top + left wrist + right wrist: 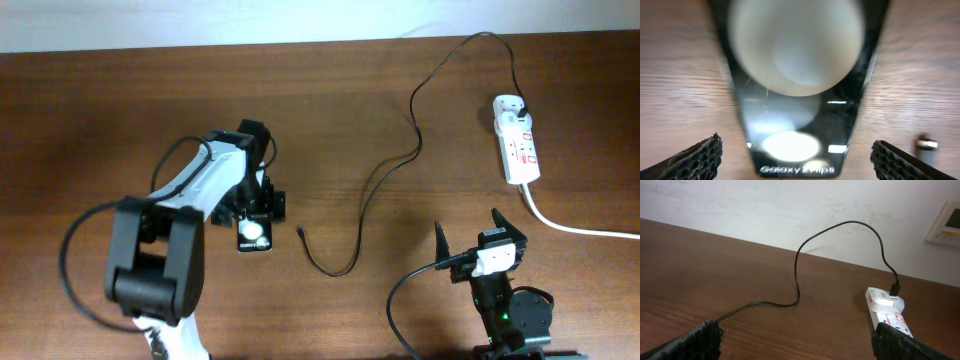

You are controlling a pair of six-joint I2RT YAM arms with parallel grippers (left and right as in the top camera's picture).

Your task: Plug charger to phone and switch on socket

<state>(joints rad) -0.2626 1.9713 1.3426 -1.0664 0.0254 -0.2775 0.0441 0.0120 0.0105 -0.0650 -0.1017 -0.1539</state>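
The phone [253,234] is a small black glossy slab lying on the table; in the left wrist view [800,125] it shows round white reflections and white text. My left gripper [257,212] is open and low over it, with its fingers on either side of the phone [796,144], not touching. The charger [415,110] runs from its plug [520,103] in the socket [517,140] to a loose tip [301,234] right of the phone, also visible in the left wrist view [927,145]. My right gripper [468,222] is open and empty, with the socket [887,312] ahead to its right [800,345].
The socket's thick white cord [580,228] runs off the right edge. A pale wall [765,205] lies past the table's far edge, with a wall panel [947,222] on it. A loop of the cable lies between its tip and my right gripper.
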